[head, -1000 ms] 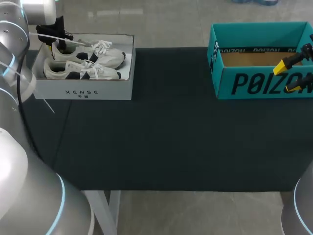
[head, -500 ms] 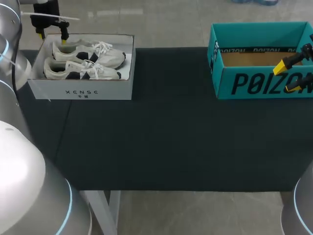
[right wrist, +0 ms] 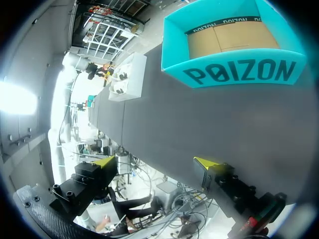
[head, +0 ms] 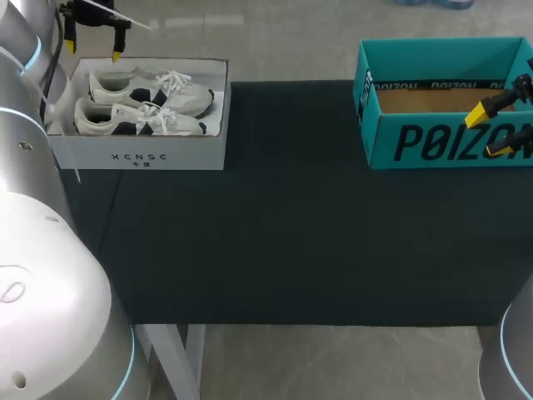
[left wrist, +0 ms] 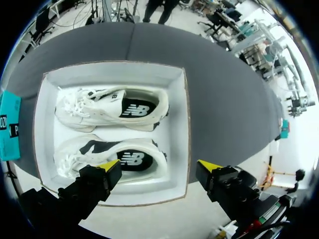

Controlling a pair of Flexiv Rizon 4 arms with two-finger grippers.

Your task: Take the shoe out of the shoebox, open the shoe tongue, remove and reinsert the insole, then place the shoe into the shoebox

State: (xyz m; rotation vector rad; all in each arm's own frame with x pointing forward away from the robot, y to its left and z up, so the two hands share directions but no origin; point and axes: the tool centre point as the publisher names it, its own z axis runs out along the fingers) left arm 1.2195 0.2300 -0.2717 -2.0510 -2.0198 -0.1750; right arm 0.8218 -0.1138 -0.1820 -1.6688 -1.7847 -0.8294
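White soft-topped shoes in the white box, likely light, firmer at the heel, so best pinched there; left jaws and right jaws open, empty.

The dark table lies open between the white shoebox at far left and the teal box at far right. The far shoe and near shoe fill the open-topped white shoebox, seemingly leaving only narrow gaps along its walls.
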